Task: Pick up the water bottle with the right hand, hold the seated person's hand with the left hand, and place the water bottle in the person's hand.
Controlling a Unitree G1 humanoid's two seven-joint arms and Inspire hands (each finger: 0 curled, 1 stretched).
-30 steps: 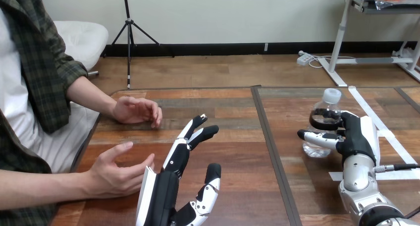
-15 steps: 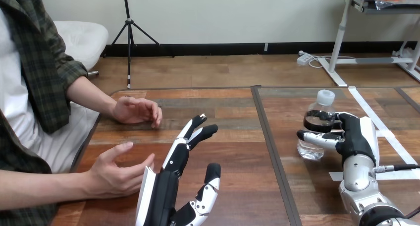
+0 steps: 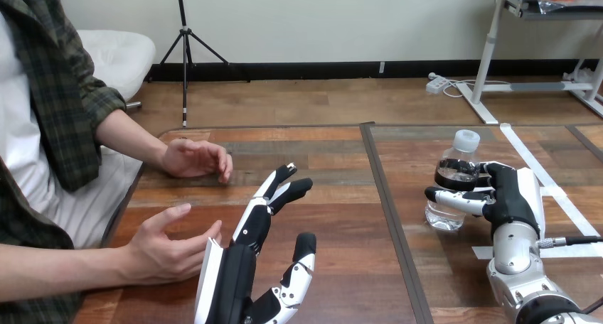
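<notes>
Our right hand [image 3: 508, 196] curls round the near-upright water bottle [image 3: 458, 153] at centre right. The person's hand [image 3: 167, 249] at lower left lies well apart leftward, our open left hand [image 3: 238, 267] just beside it

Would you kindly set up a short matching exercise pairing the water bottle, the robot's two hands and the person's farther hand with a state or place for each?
Things:
1. water bottle
2. left hand
3. right hand
4. person's farther hand

States or places:
A. fingers straight, upright beside the person's nearer hand
B. clear, with a white cap
C. resting on the table near its left edge
D. fingers curled round the water bottle

Pairs: 1-B; 2-A; 3-D; 4-C
</notes>
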